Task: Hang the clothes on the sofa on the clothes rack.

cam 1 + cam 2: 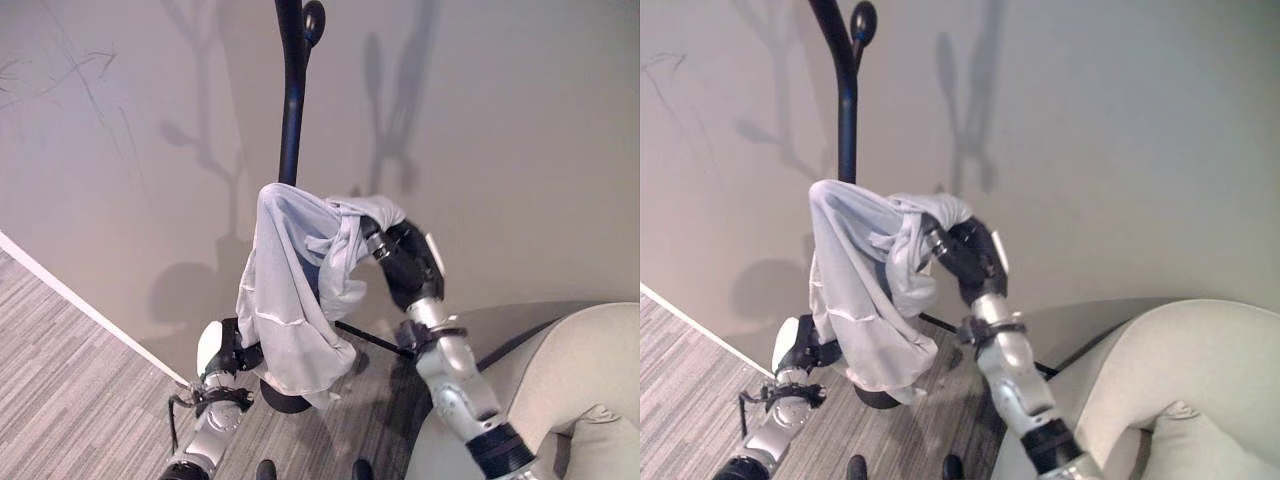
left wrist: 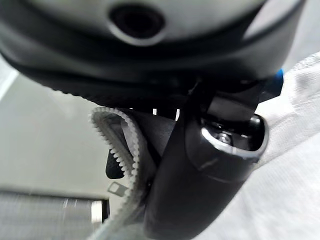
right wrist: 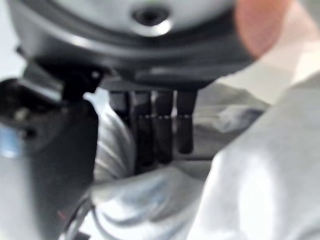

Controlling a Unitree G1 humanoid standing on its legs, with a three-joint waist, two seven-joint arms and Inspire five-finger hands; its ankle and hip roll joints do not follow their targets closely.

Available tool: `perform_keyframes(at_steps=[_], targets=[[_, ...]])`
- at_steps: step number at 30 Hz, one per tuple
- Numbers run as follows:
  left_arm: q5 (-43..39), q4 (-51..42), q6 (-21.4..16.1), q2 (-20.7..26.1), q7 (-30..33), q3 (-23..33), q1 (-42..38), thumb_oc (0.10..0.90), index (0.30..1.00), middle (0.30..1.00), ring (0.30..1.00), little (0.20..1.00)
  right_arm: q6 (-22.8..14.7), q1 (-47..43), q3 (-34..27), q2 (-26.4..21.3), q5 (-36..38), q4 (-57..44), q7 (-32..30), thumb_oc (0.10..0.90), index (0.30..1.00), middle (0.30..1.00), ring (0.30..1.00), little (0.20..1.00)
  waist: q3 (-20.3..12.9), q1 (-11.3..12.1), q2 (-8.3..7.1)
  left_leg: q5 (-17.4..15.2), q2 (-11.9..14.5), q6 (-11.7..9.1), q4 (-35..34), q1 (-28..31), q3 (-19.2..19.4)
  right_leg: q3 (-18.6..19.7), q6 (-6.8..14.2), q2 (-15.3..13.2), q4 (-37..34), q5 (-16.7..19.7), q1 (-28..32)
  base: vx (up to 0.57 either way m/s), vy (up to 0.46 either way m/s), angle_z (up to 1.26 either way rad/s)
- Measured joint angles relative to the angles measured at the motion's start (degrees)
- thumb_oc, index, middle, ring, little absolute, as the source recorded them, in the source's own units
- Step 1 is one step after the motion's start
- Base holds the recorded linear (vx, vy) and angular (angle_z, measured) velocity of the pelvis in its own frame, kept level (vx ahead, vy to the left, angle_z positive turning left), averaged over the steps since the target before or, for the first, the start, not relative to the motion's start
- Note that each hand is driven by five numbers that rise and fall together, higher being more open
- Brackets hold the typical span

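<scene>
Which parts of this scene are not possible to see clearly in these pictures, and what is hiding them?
- Top of the black metal clothes rack: cut off by the upper edge in both eye views.
- Whether the pale grey zip-up garment rests on a hook: its own folds hide this.
- Left hand fingers: behind the garment's lower edge.
- Right hand grip: blurred in the right wrist view.
- Beige sofa: cut by the frame edge.

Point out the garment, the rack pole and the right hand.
garment (image 1: 285, 300): left eye view, middle of hanging cloth.
rack pole (image 1: 291, 120): left eye view, dark shaft above the cloth.
right hand (image 1: 405, 258): left eye view, back of hand.
</scene>
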Motion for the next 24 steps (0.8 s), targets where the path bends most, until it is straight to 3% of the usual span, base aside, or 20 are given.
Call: perform_keyframes(at_steps=[1,2,3,5,7,10,18,21,24], targets=[[-2.5,-1.2,-0.6,-0.7,-0.1,-0.4,1.6,0.505,0.458,0.458,0.458,0.458,0.2,1.5,1.6,-0.4,0.4,0.9,0.3,0.800,0.900,0.900,0.900,0.900,0.0,0.1,0.00,0.1,0.1,0.1,0.0,0.0,-0.2,-0.1,0.0,0.0,0.0,0.0,0.0,0.01,-0.037,0.10],[-4.5,-2.1,-0.6,-0.6,-0.6,-1.0,2.2,0.670,0.705,0.705,0.705,0.705,0.3,2.2,2.1,-0.6,0.5,1.4,0.4,0.800,0.900,0.900,0.900,0.900,0.0,0.1,0.05,0.2,0.1,0.2,0.0,0.0,-0.4,-0.3,-0.1,0.0,0.0,0.1,0.1,0.00,-0.035,0.08],[-5.6,-3.3,-0.6,-0.6,-1.1,-1.1,2.9,0.800,0.900,0.900,0.900,0.900,0.4,2.8,2.3,-0.8,0.5,1.6,0.4,0.800,0.900,0.900,0.900,0.900,0.0,0.1,0.08,0.3,0.1,0.2,0.0,0.0,-0.5,-0.4,-0.1,0.0,0.0,0.1,0.3,0.00,-0.016,0.09],[-7.7,-5.8,-0.7,-0.6,-1.7,-1.2,3.9,0.800,0.900,0.900,0.900,0.900,1.3,3.5,2.4,-2.4,-0.3,1.6,0.4,0.800,0.900,0.900,0.900,0.900,-0.1,0.1,0.14,0.4,0.1,0.3,0.0,0.1,-0.7,-0.7,-0.3,0.0,0.0,0.2,0.5,-0.01,-0.037,0.09],[-10.7,-7.1,-1.2,-0.1,-3.1,-1.1,3.8,0.800,0.900,0.900,0.900,0.900,2.2,3.5,2.3,-7.4,-4.7,1.0,0.6,0.800,0.900,0.900,0.900,0.900,-0.3,0.1,0.43,0.6,0.0,0.3,0.3,0.1,-1.1,-1.1,-0.4,-0.1,0.0,0.3,0.7,-0.03,-0.057,0.08],[-14.4,-7.0,-1.8,-0.1,-5.8,-1.0,4.1,0.800,0.900,0.900,0.900,0.900,4.7,3.5,1.2,-18.4,-15.6,-0.9,2.6,0.800,0.900,0.900,0.900,0.900,-1.4,-0.1,1.30,0.7,0.1,0.3,0.3,0.3,-1.0,-1.1,-0.5,0.0,0.0,0.4,0.8,-0.02,-0.046,-0.01],[-20.4,-7.4,-1.7,0.3,-9.8,-0.9,5.5,0.800,0.900,0.900,0.900,0.900,5.8,3.2,-0.9,-27.1,-22.0,-1.3,5.4,0.800,0.900,0.900,0.900,0.900,-1.5,-0.4,1.41,0.6,0.7,0.3,0.3,1.2,-0.2,-0.1,-0.2,0.8,0.0,0.2,1.1,-0.01,-0.033,-0.07],[-23.6,-19.1,-2.0,8.6,-17.5,-1.1,12.1,0.800,0.900,0.900,0.900,0.900,5.7,3.3,-2.0,-32.4,-22.8,-3.5,8.6,0.800,0.900,0.900,0.900,0.900,-1.5,-0.7,1.57,0.5,1.2,0.5,0.1,1.1,0.2,0.1,-0.3,1.1,0.0,0.2,0.8,0.00,-0.024,-0.07],[-24.4,-20.5,-2.8,15.5,-22.8,-0.4,13.5,0.800,0.900,0.900,0.900,0.900,5.7,3.3,-5.5,-32.0,-23.2,-3.5,10.0,0.800,0.900,0.900,0.900,0.900,-2.3,-0.5,3.01,0.2,1.3,0.6,0.0,1.1,0.1,0.1,-0.3,1.0,-0.1,0.2,0.9,0.02,-0.036,0.02]])
